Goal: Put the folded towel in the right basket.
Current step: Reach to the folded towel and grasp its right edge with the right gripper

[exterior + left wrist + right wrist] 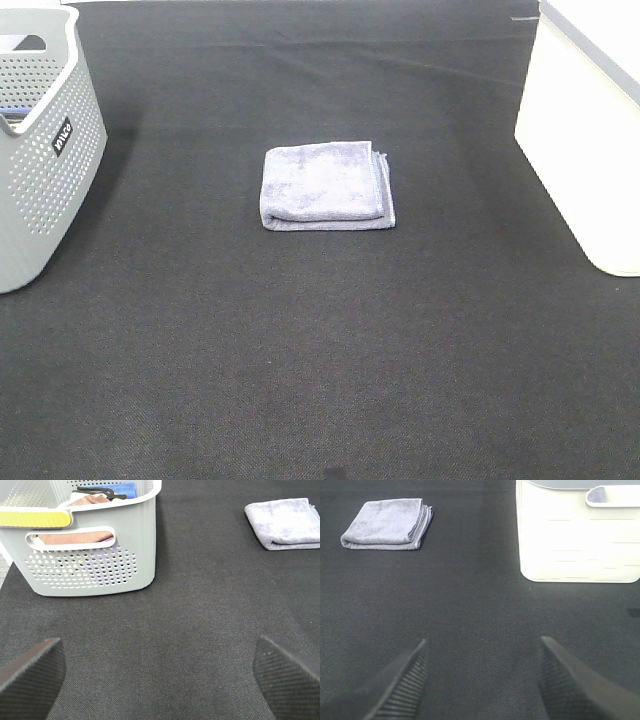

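Centrally, the towel lies flat on the dark surface, folded to a near square. It sits between the left basket and the right basket, well apart from both. Its closed fold faces the high camera; its stacked free edges show along the side nearer the right basket.

Left tool: jaws spread wide with nothing between them, hanging over bare surface near the left basket. Right tool: likewise spread and empty, with the towel ahead to one side and the right basket to the other. Neither touches the towel.

Handling (judged): the plush pile suggests a light, soft, limp cloth, neither fragile nor slippery. It will sag, and may unfold if lifted by one layer. The closed fold, taken so that all layers sit between the jaws, looks the safest hold; a pinch at the free edges risks peeling off the top ply. The right tool is the one on the target basket's side.

Writing: a small black tag with pale letters sits on the left basket's wall, but the letters are too small to read. No label is visible on the towel or on the right basket.
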{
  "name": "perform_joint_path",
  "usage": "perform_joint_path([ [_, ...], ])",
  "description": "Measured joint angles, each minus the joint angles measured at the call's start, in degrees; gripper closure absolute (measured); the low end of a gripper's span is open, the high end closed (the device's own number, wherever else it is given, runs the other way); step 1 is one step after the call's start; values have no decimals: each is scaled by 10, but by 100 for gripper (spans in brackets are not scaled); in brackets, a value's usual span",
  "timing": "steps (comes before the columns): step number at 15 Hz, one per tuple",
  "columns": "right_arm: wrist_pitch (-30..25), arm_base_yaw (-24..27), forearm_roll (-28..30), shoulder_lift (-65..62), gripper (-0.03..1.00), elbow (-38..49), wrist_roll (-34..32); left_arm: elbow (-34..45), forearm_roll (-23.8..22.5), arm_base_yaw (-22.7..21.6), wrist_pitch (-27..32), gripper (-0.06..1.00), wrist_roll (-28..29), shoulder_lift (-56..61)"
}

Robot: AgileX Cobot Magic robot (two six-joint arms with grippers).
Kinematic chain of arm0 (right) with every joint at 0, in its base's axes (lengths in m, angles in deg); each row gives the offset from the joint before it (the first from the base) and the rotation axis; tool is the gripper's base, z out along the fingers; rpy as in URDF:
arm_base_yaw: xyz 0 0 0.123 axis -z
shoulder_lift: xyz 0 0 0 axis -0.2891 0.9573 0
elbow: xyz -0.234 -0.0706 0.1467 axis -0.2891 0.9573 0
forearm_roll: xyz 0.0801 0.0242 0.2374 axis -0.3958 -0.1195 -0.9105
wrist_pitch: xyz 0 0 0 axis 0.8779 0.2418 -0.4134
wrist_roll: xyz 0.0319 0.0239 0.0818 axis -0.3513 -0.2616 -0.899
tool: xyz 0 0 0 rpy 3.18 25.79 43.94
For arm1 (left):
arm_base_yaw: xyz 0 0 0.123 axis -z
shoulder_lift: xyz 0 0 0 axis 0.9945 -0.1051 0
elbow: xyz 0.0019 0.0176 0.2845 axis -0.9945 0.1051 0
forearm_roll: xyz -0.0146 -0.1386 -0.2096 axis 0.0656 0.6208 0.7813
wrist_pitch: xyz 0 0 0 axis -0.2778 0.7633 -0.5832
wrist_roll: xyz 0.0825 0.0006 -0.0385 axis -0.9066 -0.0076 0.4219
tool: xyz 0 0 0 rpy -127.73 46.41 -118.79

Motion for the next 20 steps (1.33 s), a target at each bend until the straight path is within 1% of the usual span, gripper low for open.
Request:
perform_joint_path([
  [20,0,0,0,0,37,0,0,0,0,0,0,-2,0,0],
])
